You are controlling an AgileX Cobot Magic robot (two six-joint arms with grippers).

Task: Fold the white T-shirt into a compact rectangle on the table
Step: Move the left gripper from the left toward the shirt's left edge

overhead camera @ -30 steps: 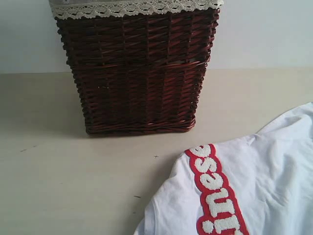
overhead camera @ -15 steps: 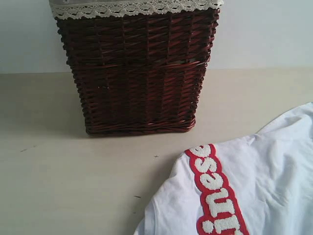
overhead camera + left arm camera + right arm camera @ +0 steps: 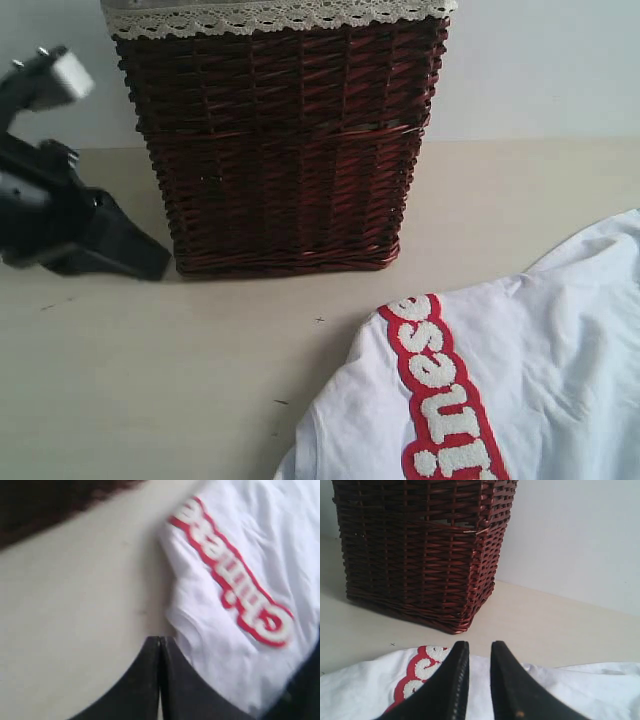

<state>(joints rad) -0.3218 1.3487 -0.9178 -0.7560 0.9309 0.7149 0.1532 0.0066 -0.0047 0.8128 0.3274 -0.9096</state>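
Note:
The white T-shirt (image 3: 540, 380) lies wrinkled on the table (image 3: 150, 380) at the front right, its red-outlined letters (image 3: 440, 400) facing up. My left gripper (image 3: 155, 265) reaches in from the left, close to the basket's bottom left corner and well away from the shirt. In the left wrist view the gripper (image 3: 159, 639) is shut with nothing in it, above bare table (image 3: 75, 605) beside the shirt's edge (image 3: 280, 540). My right gripper (image 3: 479, 644) stands open by a narrow gap over the shirt (image 3: 360, 690), nothing between its fingers. It is out of the exterior view.
A tall dark wicker basket (image 3: 280, 140) with white lace trim (image 3: 270, 15) stands at the back middle, near the wall (image 3: 540, 60). It also shows in the right wrist view, basket (image 3: 420, 545), beyond the shirt. Bare table lies left of the shirt.
The left arm has come into the exterior view from the left, beside the basket. The shirt and basket have not moved.

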